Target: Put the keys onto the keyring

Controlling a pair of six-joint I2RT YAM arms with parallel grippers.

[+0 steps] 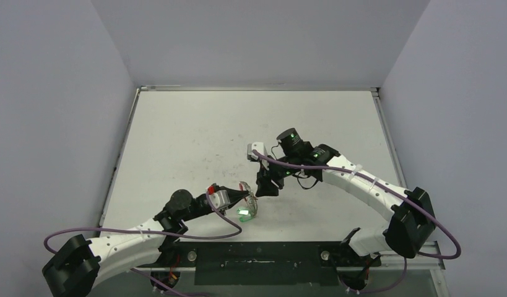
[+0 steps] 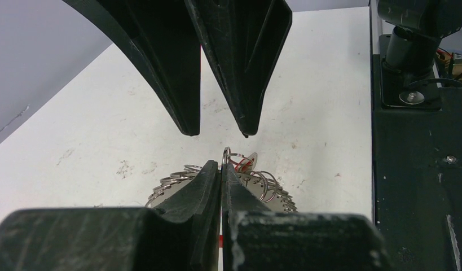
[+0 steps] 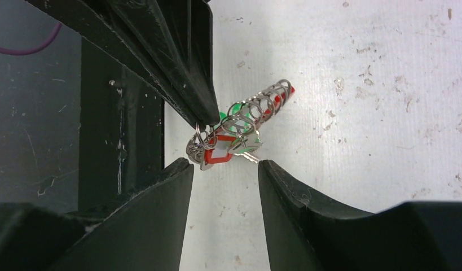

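Keyring (image 3: 262, 104) is pinched by one silvery fringe loop in the left gripper (image 3: 202, 123). Jaws are fully closed on the loop, ring edge-on. It sits just past the black base plate (image 1: 257, 253), slightly left of the plate's middle, over the white table (image 1: 195, 136). Red-tagged key (image 3: 214, 155) hangs at the pinched loop, with green tags (image 3: 235, 112) among the loops beside it. Right gripper (image 3: 223, 166) has its jaws partway apart with nothing in them. Its tips point at the red tag from the right, close but not touching. Can't tell if the ring rests on the table.
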